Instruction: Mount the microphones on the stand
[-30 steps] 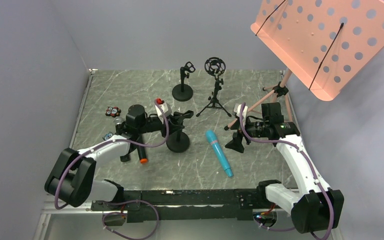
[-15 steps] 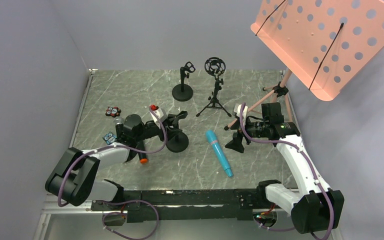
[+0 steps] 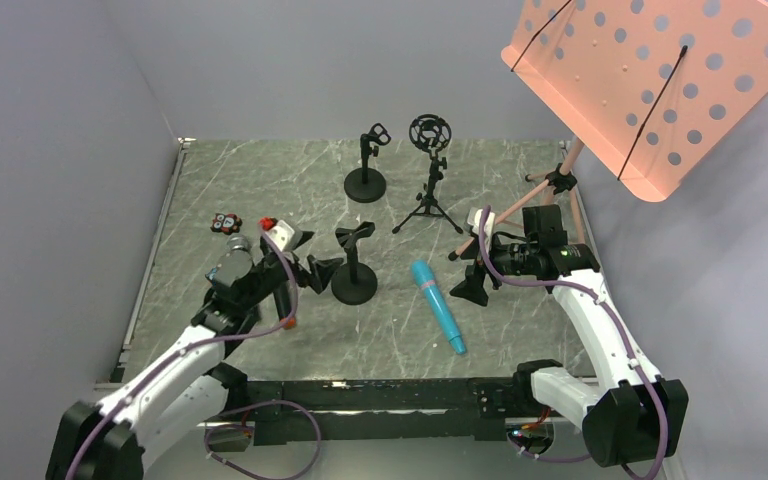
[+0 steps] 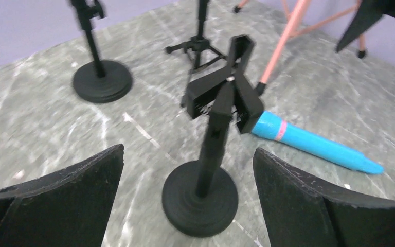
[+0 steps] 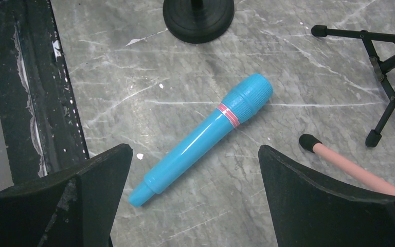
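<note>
Just left of the stand [image 4: 200, 193], the left claw [image 3: 315, 254] gapes wide with nothing in it. In its wrist view the fingers sit either side of the stand's pole, clear of it. Right of the stand, the right claw [image 5: 194, 149] hangs fully open and grips nothing above the turquoise mic [image 5: 205, 136], which lies flat on the worktop [image 3: 400, 330]. Left of the stand, under the left arm [image 3: 195, 345], the orange-capped mic [image 3: 287, 322] shows its cap and part of its black body. Behind the stand are a far stand [image 3: 365, 183] and a tripod [image 3: 428, 195].
</note>
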Controlling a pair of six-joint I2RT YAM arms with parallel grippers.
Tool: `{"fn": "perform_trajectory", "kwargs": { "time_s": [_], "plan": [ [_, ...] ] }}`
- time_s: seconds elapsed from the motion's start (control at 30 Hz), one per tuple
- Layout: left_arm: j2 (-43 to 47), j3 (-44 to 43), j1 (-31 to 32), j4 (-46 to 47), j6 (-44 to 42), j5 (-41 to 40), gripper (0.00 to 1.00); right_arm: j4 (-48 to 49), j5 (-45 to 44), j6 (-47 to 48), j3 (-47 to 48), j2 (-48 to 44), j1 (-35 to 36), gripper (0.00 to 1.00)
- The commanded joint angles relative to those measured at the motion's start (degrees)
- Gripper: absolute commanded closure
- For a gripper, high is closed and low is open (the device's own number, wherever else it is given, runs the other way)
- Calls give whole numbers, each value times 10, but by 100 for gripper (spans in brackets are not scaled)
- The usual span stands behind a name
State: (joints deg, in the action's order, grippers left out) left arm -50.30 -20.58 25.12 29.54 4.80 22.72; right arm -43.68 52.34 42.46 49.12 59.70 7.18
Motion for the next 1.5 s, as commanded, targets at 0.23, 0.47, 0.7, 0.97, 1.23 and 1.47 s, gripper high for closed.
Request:
{"fn": "perform_trajectory", "kwargs": {
  "time_s": [0.23,0.47,0.7,0.97,1.23,1.47],
  "plan": [
    [160,-121,-15,-406,90,-235,1,38,35,-26,-4,21,5,0],
    [129,-147,-18,-471,114,-219,1,39,9,-62,12,69,15,0],
    [167,-109,-18,-448,138,-211,1,65,-112,-177,59,142,76,0],
    [189,-73,-18,-437,182,-210,1,179,-388,-449,64,234,203,0],
    [231,-66,-18,-465,193,-215,1,230,-517,-506,59,287,261,0],
    [238,-66,-18,-464,193,-212,1,235,-502,-513,56,341,261,3]
  ]
}}
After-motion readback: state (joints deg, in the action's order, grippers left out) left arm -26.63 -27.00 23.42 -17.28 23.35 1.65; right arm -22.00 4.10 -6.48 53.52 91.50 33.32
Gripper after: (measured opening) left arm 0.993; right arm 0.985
